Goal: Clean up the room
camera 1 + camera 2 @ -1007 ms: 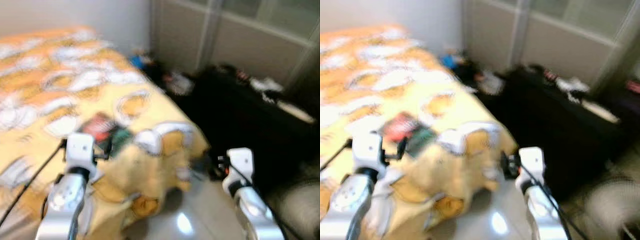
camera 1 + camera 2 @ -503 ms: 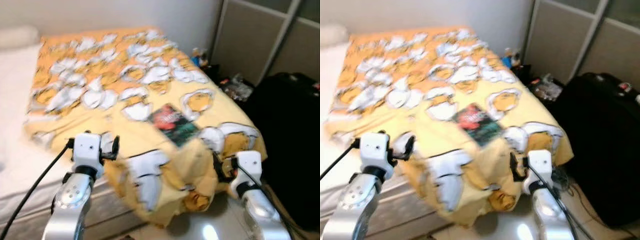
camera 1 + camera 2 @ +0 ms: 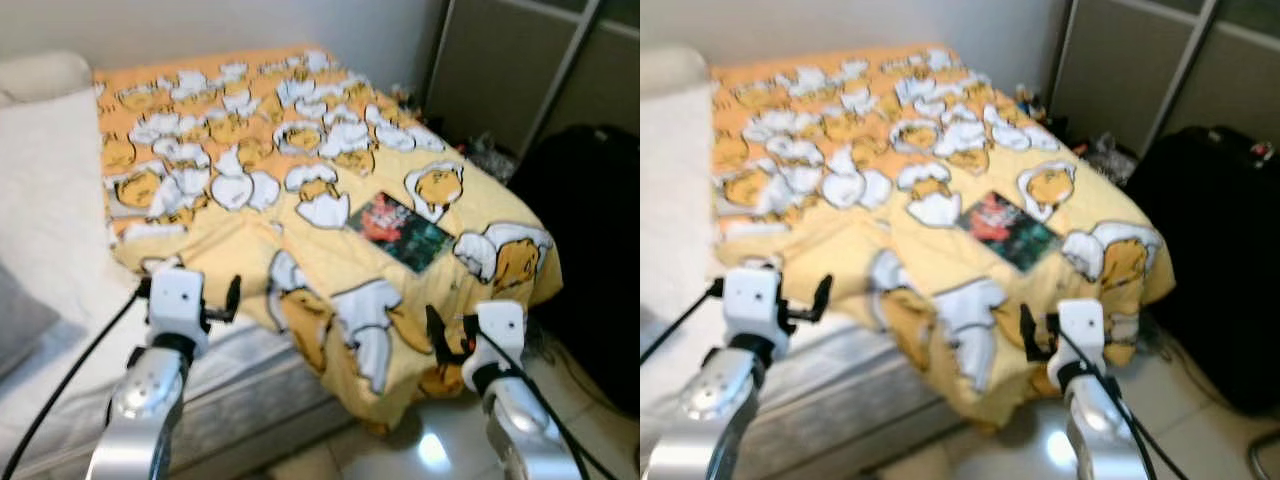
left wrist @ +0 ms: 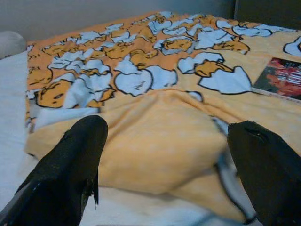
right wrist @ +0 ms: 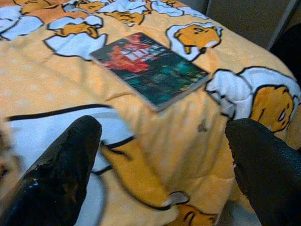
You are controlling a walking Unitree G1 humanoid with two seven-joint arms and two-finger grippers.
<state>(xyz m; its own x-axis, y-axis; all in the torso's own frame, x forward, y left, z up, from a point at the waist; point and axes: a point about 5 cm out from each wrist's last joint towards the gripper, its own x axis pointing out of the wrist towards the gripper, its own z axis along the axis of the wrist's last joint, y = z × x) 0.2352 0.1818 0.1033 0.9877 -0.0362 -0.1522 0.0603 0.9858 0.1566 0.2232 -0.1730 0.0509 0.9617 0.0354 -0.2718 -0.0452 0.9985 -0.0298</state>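
Task status: early stage, judged from the layout. The yellow blanket (image 3: pixel 330 210) lies rumpled on the bed (image 3: pixel 60 230), bunched toward the foot corner and hanging over the mattress edge; straightening appears not yet done. A book (image 3: pixel 408 231) rests flat on the blanket, near the foot corner. Clutter (image 3: pixel 1100 155) remains on the floor beyond the bed, beside a black suitcase (image 3: pixel 1215 260).

Left gripper (image 4: pixel 167 165): jaws wide, holding nothing, aimed at a raised fold of the blanket. Right gripper (image 5: pixel 162 160): jaws wide, holding nothing, aimed at the fabric in front of the book and just short of the blanket's hanging edge.

The blanket is soft and creased, printed with white and orange cartoon figures.
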